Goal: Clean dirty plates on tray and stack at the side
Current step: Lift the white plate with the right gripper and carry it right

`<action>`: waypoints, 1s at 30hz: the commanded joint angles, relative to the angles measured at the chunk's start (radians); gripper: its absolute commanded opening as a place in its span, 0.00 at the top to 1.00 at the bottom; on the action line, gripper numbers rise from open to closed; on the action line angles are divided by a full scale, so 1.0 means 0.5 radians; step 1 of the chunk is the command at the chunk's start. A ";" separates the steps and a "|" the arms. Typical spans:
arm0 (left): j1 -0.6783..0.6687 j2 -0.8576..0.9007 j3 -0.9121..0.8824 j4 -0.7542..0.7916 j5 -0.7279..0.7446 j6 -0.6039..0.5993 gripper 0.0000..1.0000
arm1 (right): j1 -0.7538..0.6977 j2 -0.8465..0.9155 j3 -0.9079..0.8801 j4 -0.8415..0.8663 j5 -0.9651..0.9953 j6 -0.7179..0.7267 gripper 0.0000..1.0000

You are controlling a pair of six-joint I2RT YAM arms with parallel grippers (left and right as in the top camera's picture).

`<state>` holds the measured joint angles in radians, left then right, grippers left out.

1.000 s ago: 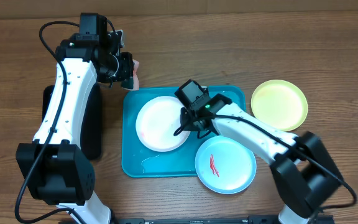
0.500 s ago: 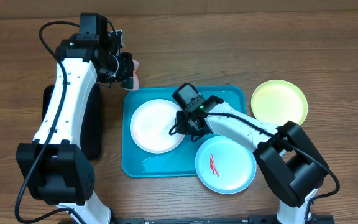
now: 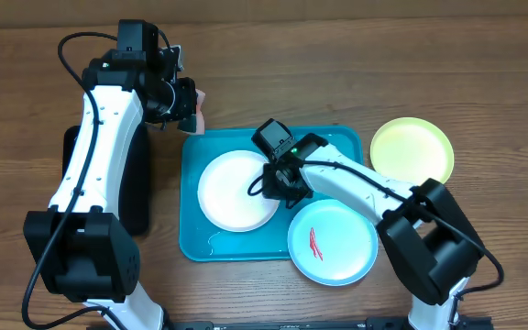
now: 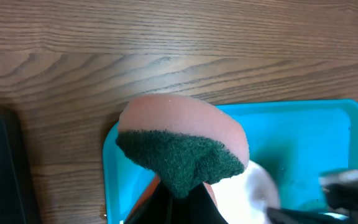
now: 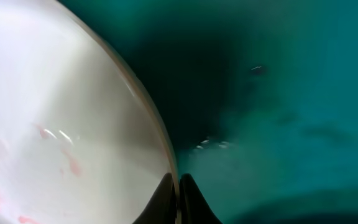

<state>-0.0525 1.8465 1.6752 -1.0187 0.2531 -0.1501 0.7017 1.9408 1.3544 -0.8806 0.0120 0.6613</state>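
White plastic with a red smear is lying nearest me: one plate (image 3: 333,243) is overlapping the near right corner of the turquoise tray (image 3: 195,220). On the tray a second white plate (image 3: 232,191) is sitting left of centre, showing faint pink streaks in the right wrist view. My right gripper (image 5: 178,186) is touching that plate's right rim with its jaws closed together; I cannot tell whether the rim is pinched between them. Off right, a yellow-green plate (image 3: 412,153) is resting on the wooden surface (image 3: 337,64), apart from the tray. A black tray (image 3: 137,183) is lying left, partly under my left arm. Farthest out, my left gripper (image 3: 191,115) is clamping a pink sponge (image 4: 179,137) with a green scouring face over the tray's far left corner. Against a second ago, the second white plate is sitting slightly nearer me, while the left arm is staying put.
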 commanded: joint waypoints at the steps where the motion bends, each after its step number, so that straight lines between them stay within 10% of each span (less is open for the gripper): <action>1: -0.014 -0.002 -0.012 -0.005 -0.005 -0.006 0.96 | 0.013 -0.272 0.175 -0.117 0.529 -0.126 0.96; 24: -0.014 -0.002 -0.013 -0.040 -0.005 -0.007 0.96 | 0.687 -0.609 0.268 -0.405 3.085 -0.225 0.96; 30: -0.014 -0.002 -0.013 -0.040 -0.004 -0.007 0.96 | 0.754 -0.609 0.266 -0.407 3.112 -0.214 0.96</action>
<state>-0.0525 1.8465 1.6749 -1.0401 0.2527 -0.1505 1.0794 1.6505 1.4715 -1.0882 1.4647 0.5419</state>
